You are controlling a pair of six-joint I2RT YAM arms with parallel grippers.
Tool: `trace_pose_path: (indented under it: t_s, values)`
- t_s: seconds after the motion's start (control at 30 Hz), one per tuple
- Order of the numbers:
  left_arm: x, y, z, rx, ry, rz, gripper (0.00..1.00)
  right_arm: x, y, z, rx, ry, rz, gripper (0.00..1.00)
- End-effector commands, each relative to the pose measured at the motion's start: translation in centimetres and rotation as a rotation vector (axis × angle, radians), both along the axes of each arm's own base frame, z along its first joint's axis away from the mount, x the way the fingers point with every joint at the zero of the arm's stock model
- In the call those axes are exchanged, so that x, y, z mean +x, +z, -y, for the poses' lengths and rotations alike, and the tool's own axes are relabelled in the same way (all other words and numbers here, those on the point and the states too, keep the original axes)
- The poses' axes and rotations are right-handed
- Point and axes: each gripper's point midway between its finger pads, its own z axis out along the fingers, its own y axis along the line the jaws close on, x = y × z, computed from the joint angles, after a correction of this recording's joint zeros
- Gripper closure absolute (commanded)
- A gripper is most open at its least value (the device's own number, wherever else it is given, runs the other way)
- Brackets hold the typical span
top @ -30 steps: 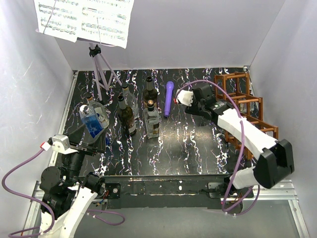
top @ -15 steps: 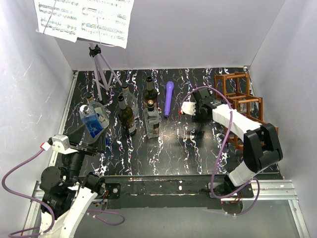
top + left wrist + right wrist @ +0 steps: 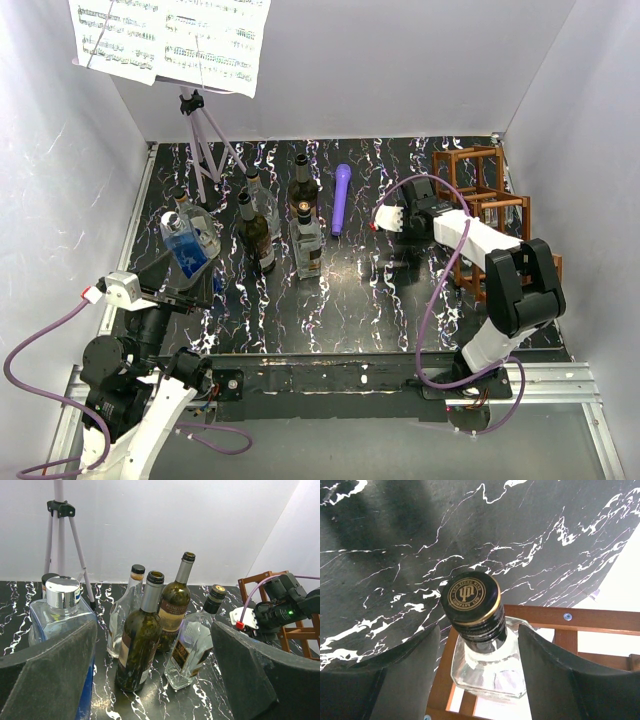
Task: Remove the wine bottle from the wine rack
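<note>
The reddish-brown wooden wine rack (image 3: pixel 495 205) stands at the right wall; it also shows in the left wrist view (image 3: pixel 263 580) and the right wrist view (image 3: pixel 545 617). A clear glass wine bottle with a black and gold cap (image 3: pixel 471 602) lies in a rack cell, cap towards me. My right gripper (image 3: pixel 479 629) is open, one finger on each side of the bottle's neck and shoulder; in the top view it (image 3: pixel 445 212) is at the rack's left face. My left gripper (image 3: pixel 155 680) is open and empty, near the front left (image 3: pixel 185 275).
Several upright bottles (image 3: pixel 305 215) stand left of centre, and a square bottle with blue liquid (image 3: pixel 185 245) is near my left gripper. A purple cylinder (image 3: pixel 341 198) lies at the back middle. A grey tripod music stand (image 3: pixel 205 140) stands at the back left. Walls enclose three sides.
My right arm has lowered and moved its gripper right, from the open table up to the rack and around the bottle's neck. The left arm has not moved.
</note>
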Motion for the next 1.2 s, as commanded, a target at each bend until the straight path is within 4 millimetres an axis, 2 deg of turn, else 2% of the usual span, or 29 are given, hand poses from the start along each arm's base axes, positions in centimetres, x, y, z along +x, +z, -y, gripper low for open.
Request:
trace_pose_path:
  t_s: [0.0, 0.1, 0.37, 0.8, 0.97, 1.17]
  values:
    - [0.6, -0.5, 0.1, 0.022, 0.008, -0.024, 0.02, 1.5, -0.9, -0.3, 0.003, 0.077, 0.015, 0.3]
    - [0.5, -0.4, 0.1, 0.02, 0.009, -0.022, 0.02, 1.6, -1.4, 0.0, 0.002, 0.08, 0.004, 0.31]
    - [0.5, -0.4, 0.1, 0.021, 0.008, -0.022, 0.02, 2.6, -1.2, 0.2, -0.003, 0.111, 0.048, 0.34]
    - [0.5, -0.4, 0.1, 0.021, 0.008, -0.022, 0.02, 2.6, -2.2, 0.1, 0.016, 0.135, 0.025, 0.4]
    - [0.5, -0.4, 0.1, 0.02, 0.008, -0.019, 0.02, 2.7, -1.6, 0.2, 0.012, 0.138, 0.028, 0.47]
    - [0.5, -0.4, 0.1, 0.019, 0.006, -0.019, 0.02, 2.5, -0.9, -0.2, 0.026, 0.149, 0.022, 0.67]
